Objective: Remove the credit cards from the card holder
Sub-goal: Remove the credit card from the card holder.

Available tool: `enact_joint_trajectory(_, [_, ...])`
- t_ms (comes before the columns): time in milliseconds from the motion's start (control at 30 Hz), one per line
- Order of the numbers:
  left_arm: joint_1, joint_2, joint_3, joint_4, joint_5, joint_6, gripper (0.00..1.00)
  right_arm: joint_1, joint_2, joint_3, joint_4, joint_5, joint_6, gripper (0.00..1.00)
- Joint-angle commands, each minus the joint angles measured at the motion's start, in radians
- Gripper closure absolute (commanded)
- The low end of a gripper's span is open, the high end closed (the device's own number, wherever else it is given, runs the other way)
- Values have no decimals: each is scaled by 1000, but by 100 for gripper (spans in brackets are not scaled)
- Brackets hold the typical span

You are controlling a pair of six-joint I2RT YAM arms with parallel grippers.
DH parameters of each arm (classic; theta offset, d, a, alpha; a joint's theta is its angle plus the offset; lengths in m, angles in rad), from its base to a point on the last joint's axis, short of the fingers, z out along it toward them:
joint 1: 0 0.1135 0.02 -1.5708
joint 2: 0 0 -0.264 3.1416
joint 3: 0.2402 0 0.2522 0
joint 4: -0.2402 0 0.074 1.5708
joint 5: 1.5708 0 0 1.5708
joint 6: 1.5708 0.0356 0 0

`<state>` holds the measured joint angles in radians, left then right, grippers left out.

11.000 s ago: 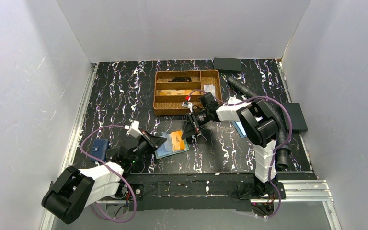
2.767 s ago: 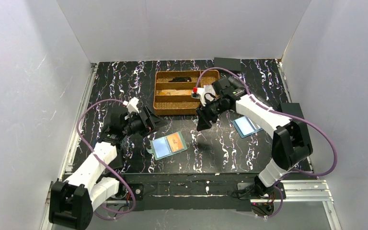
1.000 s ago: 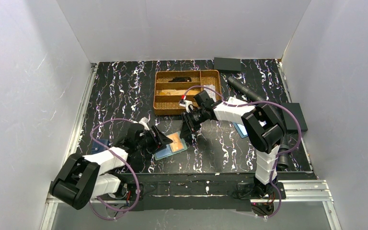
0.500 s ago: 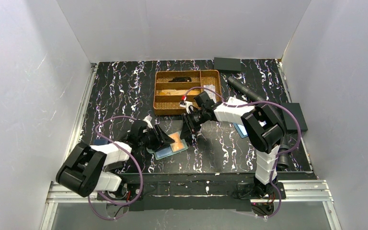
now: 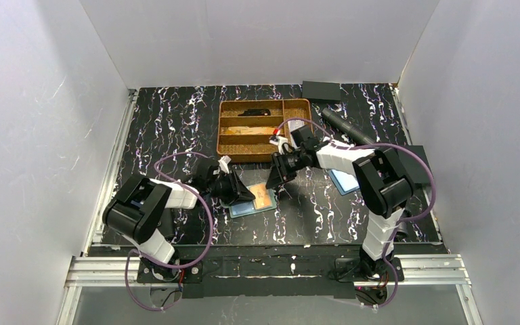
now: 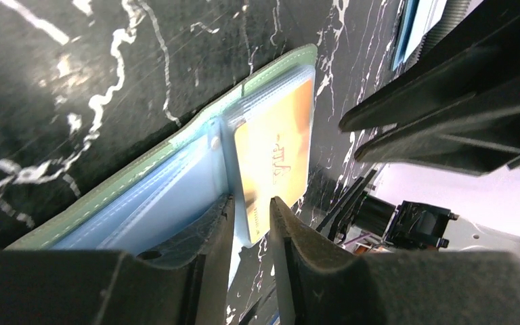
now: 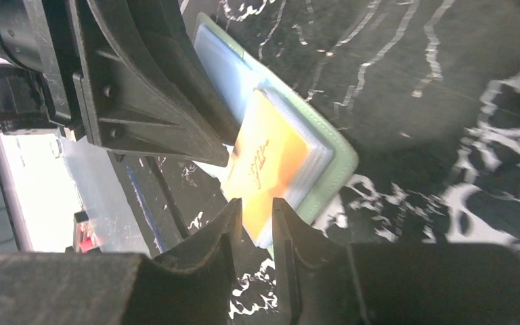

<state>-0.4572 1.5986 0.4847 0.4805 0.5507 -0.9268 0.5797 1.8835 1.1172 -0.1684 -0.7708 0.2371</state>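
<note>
The teal-green card holder (image 5: 244, 209) lies open on the black marbled table, near the front middle. An orange-gold credit card (image 5: 265, 198) sits in its right clear pocket. My left gripper (image 5: 242, 193) reaches in from the left, its jaws closed to a narrow gap on the near edge of the holder's (image 6: 128, 177) clear pocket panel beside the card (image 6: 277, 145). My right gripper (image 5: 271, 183) comes from the right, and in its wrist view it (image 7: 257, 213) is open a little just off the near corner of the card (image 7: 271, 159). No dark blue card shows.
A brown wooden compartment tray (image 5: 225, 128) stands just behind the holder. A blue holder with a greyish panel (image 5: 345, 181) lies to the right, under the right arm. A black hose (image 5: 342, 122) and black boxes (image 5: 320, 90) sit at the back right.
Both grippers and the card holder have shifted to the right. The left arm has stretched further along the table, and the right gripper has drawn back a little toward the right.
</note>
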Motion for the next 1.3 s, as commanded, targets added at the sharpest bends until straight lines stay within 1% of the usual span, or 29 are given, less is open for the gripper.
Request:
enact_joint_trajectory(0, [-18,62,40,-21,19,63,75,-49,-84,-45,65,-37,-2,68])
enact_joint_trajectory(167, [-43,125,79,-3,42,68,75,-90,-116,-101,118,-92,0,63])
enact_joint_trajectory(300, [-56,142,80,15,31,55,75,-98,-124,-134,157,-109,23,62])
enact_joint_trajectory(533, [-58,131,62,50,10,23,75,-98,-90,-131,155,-58,57,67])
enact_joint_trajectory(833, [-60,122,24,92,-14,-10,74,-97,-44,-131,159,-36,94,68])
enact_joint_trajectory(1033, [-60,108,-14,123,-29,-30,72,-76,-25,-130,153,-10,99,73])
enact_joint_trajectory(1267, [-60,116,-29,157,-29,-47,71,-63,-10,-119,125,22,88,73])
